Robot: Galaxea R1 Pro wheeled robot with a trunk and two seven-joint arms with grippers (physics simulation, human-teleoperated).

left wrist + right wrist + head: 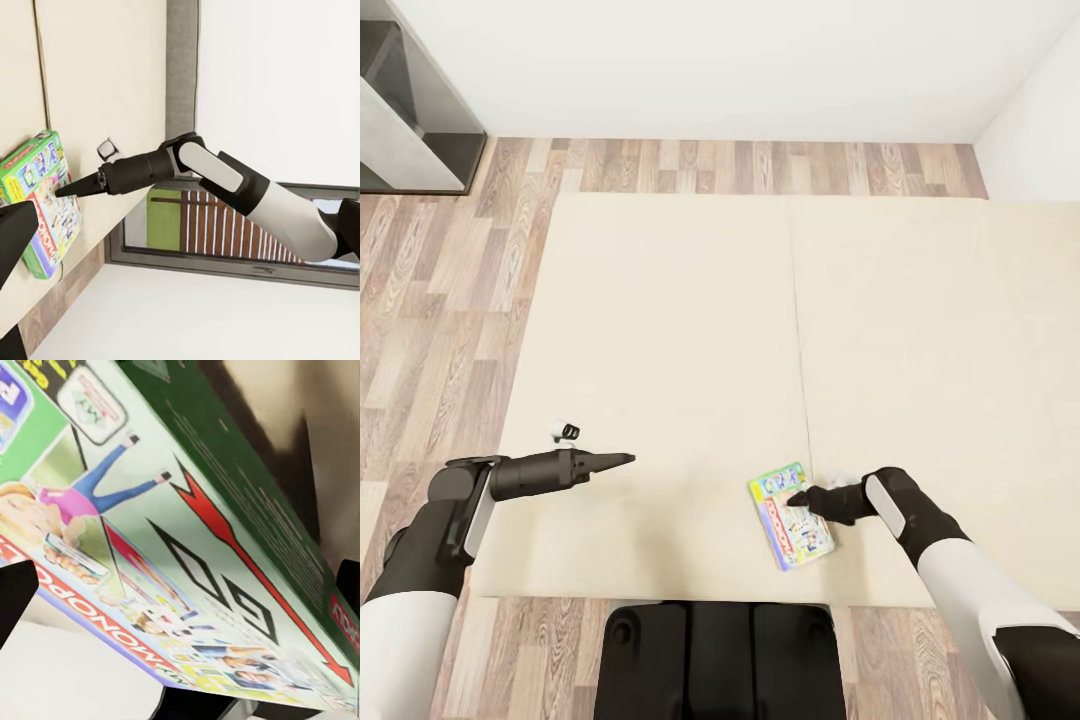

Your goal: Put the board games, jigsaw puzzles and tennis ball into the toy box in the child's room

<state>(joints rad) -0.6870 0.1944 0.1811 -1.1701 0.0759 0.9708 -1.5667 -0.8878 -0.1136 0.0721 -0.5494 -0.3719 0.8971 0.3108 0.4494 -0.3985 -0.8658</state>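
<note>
At far left, dark grey unit (410, 110) against the white wall, plank floor (430, 300) running beside it. Next, left gripper (622, 460) held out over the bed (660, 330), well apart from any toy, fingers spread wide open, holding nothing. Further right, one game (790, 515), a thin flat box in green and pink print, lying flat near the bed's front edge, just left of the seam between the two mattress halves. Right gripper (797, 498) down at the game's upper face, tips at or touching the lid; open or closed cannot be told from here, though the right wrist view, with dark fingers at either margin and printed cardboard (172, 555) between, hints at jaws spread. Likely light, stiff and a little slick on its glossy print, too wide to span flat; probably best taken across a thin edge, perhaps after tipping one side up from the soft mattress, which should give underneath and let a finger slide below. Bed plain beige, low, broad, set on wood planks. At far right, bare white wall (1030, 100) meeting the back wall in a corner.
</note>
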